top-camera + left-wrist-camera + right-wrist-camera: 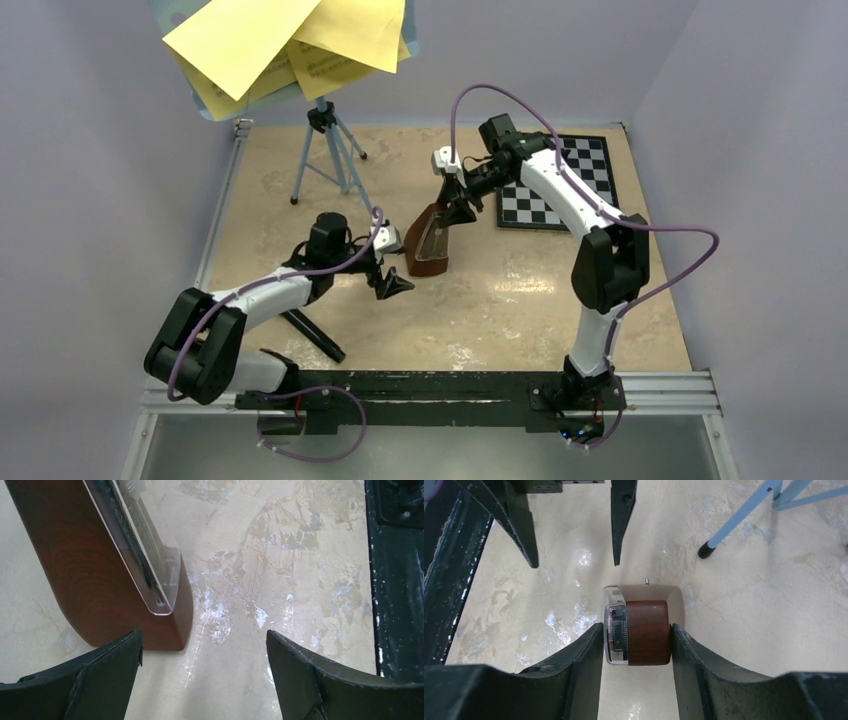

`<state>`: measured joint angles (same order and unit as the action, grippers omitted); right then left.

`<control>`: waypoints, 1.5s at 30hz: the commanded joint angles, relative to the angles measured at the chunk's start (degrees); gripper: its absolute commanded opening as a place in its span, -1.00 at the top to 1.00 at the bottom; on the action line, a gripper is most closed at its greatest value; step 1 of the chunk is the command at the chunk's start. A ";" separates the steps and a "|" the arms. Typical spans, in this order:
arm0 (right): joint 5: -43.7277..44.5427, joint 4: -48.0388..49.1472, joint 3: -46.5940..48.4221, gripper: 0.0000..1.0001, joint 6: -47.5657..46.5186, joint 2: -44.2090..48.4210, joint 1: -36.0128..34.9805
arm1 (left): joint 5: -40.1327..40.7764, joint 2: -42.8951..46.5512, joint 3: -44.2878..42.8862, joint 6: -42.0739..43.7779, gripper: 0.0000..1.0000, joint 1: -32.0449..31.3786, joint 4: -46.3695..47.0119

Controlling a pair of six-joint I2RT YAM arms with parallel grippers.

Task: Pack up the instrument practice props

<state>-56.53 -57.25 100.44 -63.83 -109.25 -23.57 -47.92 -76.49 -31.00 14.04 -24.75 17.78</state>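
The brown pyramid metronome (pixel 430 245) stands tilted at the table's middle, its clear front facing the near edge. My right gripper (pixel 455 205) is shut on its narrow top, and the wrist view shows both pads pressed on the metronome (pixel 644 630) with the gripper (pixel 636 630) around it. My left gripper (pixel 395 283) is open and empty just left of the metronome's base (pixel 90 580), with the gripper's gap (pixel 204 640) over bare table. The light-blue tripod music stand (pixel 325 150) stands at the back left, with yellow sheet-music pages (pixel 290 45) on its tray.
A black-and-white chessboard (pixel 565 185) lies at the back right under the right arm. A black bar (pixel 315 335) lies by the left arm. A black rail (pixel 420 385) runs along the near edge. A stand leg (pixel 734 525) is near the metronome.
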 commanded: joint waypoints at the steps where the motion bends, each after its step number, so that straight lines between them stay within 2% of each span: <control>1: -0.76 -3.81 -3.62 1.00 0.53 3.15 -0.84 | 0.56 -2.26 -1.44 9.17 -0.94 -1.96 2.83; 7: 5.20 -1.94 -4.88 1.00 6.78 5.28 -0.63 | 5.88 -5.78 -3.72 8.21 -0.84 -3.45 2.63; 12: 9.03 0.62 -14.96 1.00 2.35 12.26 0.88 | 11.09 -7.15 -3.08 10.12 -0.90 -6.60 3.88; 18: 10.05 -0.11 -18.47 1.00 -1.36 13.37 2.06 | 14.73 -11.21 -5.54 10.97 -0.94 -7.29 5.36; 23: 10.65 1.01 -18.80 1.00 -0.12 12.02 3.97 | 8.79 -12.27 -5.68 14.60 -0.98 -7.73 2.37; 30: 9.97 0.50 -20.97 1.00 -2.00 13.23 5.12 | 8.07 -14.07 -7.71 15.89 -0.98 -10.75 -0.72; 36: 9.30 1.42 -21.33 1.00 -0.75 13.73 5.12 | 12.17 -16.97 -8.89 15.07 -0.91 -11.85 -0.62; 45: 9.42 3.90 -22.20 1.00 2.18 14.55 5.07 | 19.54 -16.47 -8.41 11.51 -0.67 -13.07 -0.05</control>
<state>-55.22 -52.21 81.25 -63.18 -94.19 -18.98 -32.47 -92.68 -38.79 27.35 -36.45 16.03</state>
